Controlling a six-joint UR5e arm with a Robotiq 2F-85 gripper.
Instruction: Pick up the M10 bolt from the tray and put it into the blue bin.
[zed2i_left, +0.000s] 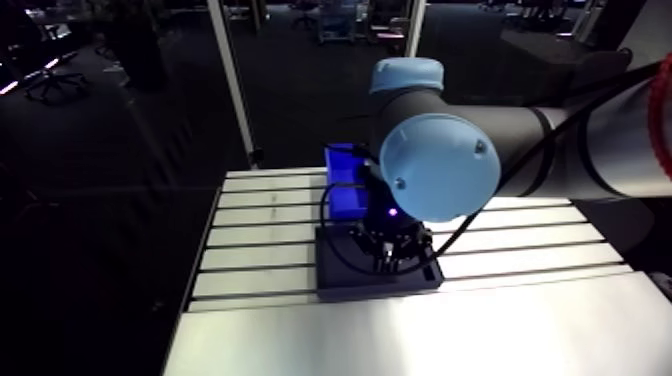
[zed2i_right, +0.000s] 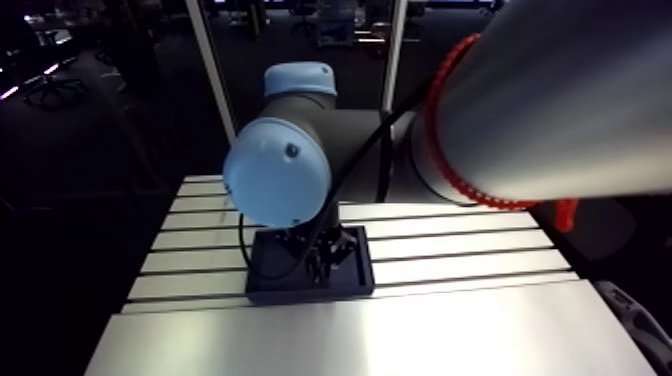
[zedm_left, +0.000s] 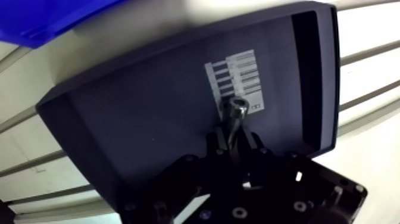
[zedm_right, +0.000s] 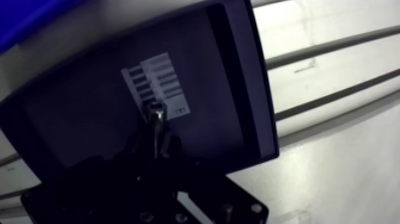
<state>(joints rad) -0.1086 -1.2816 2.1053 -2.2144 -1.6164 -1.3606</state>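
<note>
The M10 bolt (zedm_left: 234, 113) is clamped in the nearly closed gripper (zedm_left: 234, 142), over the tray (zedm_left: 143, 107). Grasping is judged done; a lift and carry to the blue bin (zedm_left: 41, 18) ahead are needed.

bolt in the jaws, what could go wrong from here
The M10 bolt is held only by its shank just below the head, head sticking out past the jaws, so it could pivot or slip during the carry. The blue bin sits beyond the tray, whose raised wall a low path might clip.
</note>
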